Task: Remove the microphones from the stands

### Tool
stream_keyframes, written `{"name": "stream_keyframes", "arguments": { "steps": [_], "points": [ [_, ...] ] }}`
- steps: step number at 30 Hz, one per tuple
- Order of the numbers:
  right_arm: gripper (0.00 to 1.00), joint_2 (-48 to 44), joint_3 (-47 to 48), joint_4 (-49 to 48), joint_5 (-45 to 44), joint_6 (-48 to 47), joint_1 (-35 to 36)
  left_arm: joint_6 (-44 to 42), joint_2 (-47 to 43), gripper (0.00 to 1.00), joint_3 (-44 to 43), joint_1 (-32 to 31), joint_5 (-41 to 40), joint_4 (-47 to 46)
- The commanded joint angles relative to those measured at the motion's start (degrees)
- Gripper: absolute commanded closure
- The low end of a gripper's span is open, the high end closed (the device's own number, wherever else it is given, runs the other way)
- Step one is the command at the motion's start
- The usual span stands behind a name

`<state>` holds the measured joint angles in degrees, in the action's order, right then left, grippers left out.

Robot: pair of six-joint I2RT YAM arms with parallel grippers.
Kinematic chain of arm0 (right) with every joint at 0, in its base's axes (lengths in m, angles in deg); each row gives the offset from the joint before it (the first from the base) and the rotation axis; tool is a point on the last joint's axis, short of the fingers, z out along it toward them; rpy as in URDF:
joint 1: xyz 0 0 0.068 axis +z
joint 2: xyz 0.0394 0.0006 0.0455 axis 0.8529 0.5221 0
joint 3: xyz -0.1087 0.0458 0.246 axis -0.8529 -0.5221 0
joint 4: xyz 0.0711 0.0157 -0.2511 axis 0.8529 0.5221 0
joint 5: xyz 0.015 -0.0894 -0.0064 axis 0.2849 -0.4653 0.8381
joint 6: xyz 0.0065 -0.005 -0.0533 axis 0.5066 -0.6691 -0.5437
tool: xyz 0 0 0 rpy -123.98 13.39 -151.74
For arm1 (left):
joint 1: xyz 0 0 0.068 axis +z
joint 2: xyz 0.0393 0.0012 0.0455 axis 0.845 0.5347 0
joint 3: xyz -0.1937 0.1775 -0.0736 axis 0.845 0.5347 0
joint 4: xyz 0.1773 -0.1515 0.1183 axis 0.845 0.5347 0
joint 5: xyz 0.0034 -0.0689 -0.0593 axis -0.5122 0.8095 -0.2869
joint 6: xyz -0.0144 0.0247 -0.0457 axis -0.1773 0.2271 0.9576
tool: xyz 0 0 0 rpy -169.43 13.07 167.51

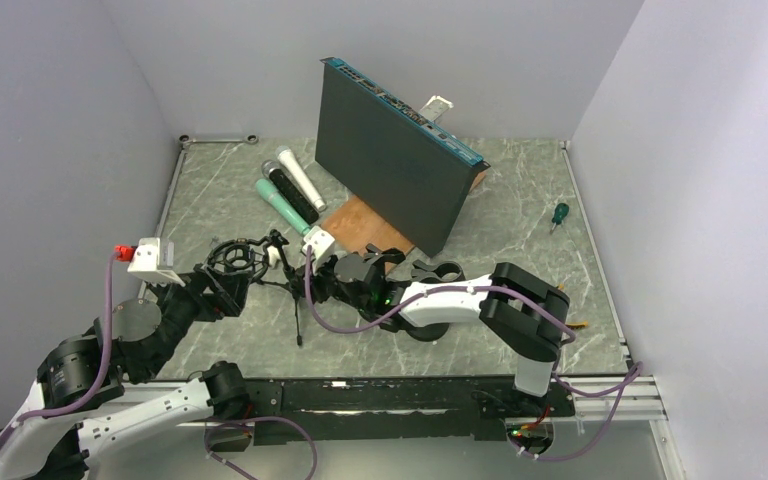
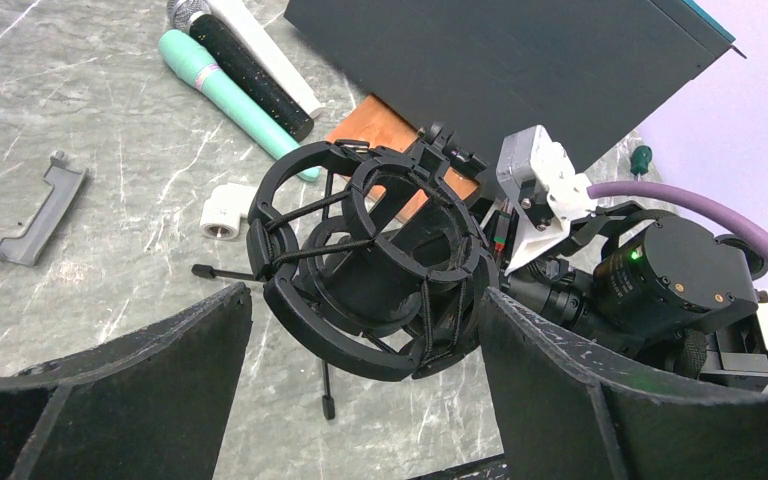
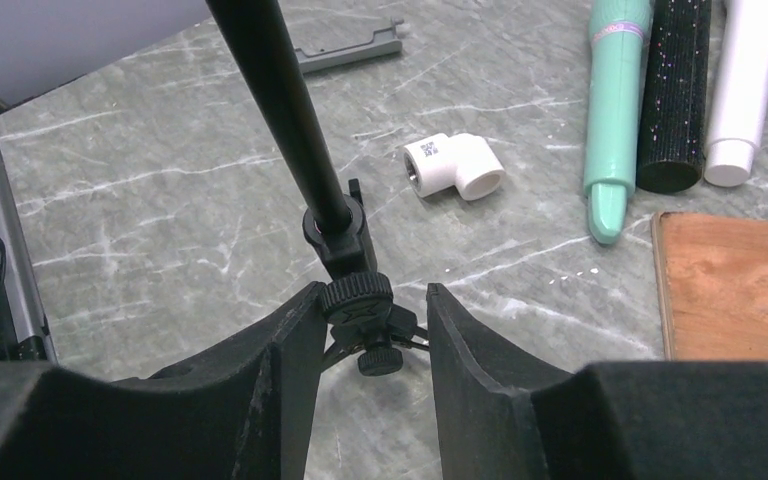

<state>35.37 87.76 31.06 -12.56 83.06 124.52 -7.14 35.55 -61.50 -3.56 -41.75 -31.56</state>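
The black microphone stand (image 3: 280, 100) leans on its thin tripod legs, with a black ring shock mount (image 2: 370, 270) at its top; the mount also shows in the top view (image 1: 239, 257). No microphone sits inside the mount. Three microphones, mint green (image 2: 222, 88), black glitter (image 2: 260, 75) and white (image 2: 270, 55), lie on the table. My left gripper (image 2: 365, 300) is open, its fingers on either side of the mount. My right gripper (image 3: 370, 290) is closing round the stand's knurled hub (image 3: 358, 298); its left finger touches the hub.
A large black box (image 1: 395, 160) stands tilted on a wooden board (image 1: 365, 225) behind the stand. A white pipe elbow (image 3: 452, 165) and a grey bracket (image 2: 35, 215) lie on the marble table. A green screwdriver (image 1: 559, 214) lies at the far right.
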Motion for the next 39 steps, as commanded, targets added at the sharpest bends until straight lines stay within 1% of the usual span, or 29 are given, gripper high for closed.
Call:
{"name": "stream_keyframes", "arguments": {
  "steps": [1, 4, 6, 8, 12, 16, 17, 22, 25, 29, 32, 37, 38, 39],
  "points": [
    [0.57, 0.62, 2.16, -4.38, 1.29, -1.14, -0.39, -1.0, 0.73, 0.13, -0.18, -0.12, 0.8, -0.18],
    [0.57, 0.83, 2.16, -4.5, 1.33, -1.61, -0.42, -0.94, 0.63, 0.13, -0.04, -0.12, 0.84, -0.23],
    [0.58, 1.27, 2.87, -3.32, 1.16, -2.43, -0.47, -0.92, 0.73, 0.13, 0.05, -0.12, 0.92, -0.09],
    [0.65, 1.52, 2.95, -3.14, 1.3, -3.26, -0.48, -0.92, 0.72, 0.13, -0.08, -0.12, 1.0, -0.18],
    [0.83, 1.57, 3.06, -2.51, 1.58, -6.33, -0.43, -1.13, 0.94, 0.13, -0.28, -0.12, 0.94, -0.13],
    [0.98, 1.53, 3.18, -1.91, 0.14, -11.88, 0.27, -0.96, 1.04, 0.13, -0.35, -0.12, 0.6, 0.23],
    [1.0, 1.66, 3.1, -1.79, -0.77, -13.55, 0.57, -0.9, 0.97, 0.13, -0.24, -0.12, 0.5, 0.21],
    [1.0, 3.44, 2.15, -2.68, -6.45, -22.29, 3.33, -0.84, 1.1, 0.13, -0.15, -0.12, 0.86, -0.65],
    [1.0, 6.14, 2.82, -3.29, -13.18, -30.73, 6.12, -0.08, 1.41, 0.13, -0.21, -0.12, 1.16, -0.19],
    [1.0, 9.2, 4.36, -3.95, -20.08, -42.66, 9.65, 0.25, 1.08, 0.13, 0.46, -0.12, 1.74, -0.64],
    [1.0, 11.5, 4.88, -6.42, -24.74, -52.44, 11.73, 0.28, 1.14, 0.13, 0.3, -0.13, 1.92, -0.68],
    [1.0, 12.19, 5.09, -6.49, -26.62, -58.93, 11.87, 0.88, 1.18, 0.13, -0.06, -0.12, 1.52, 0.66],
    [0.98, 12.21, 5.13, -6.34, -26.57, -59.59, 11.87, 1.01, 1.02, 0.13, 0.07, -0.12, 1.54, 0.72],
    [0.93, 12.1, 5.28, -5.89, -26.49, -59.65, 11.85, 1.1, 0.77, 0.13, 0.2, -0.12, 1.6, 0.68]
  ]
}}
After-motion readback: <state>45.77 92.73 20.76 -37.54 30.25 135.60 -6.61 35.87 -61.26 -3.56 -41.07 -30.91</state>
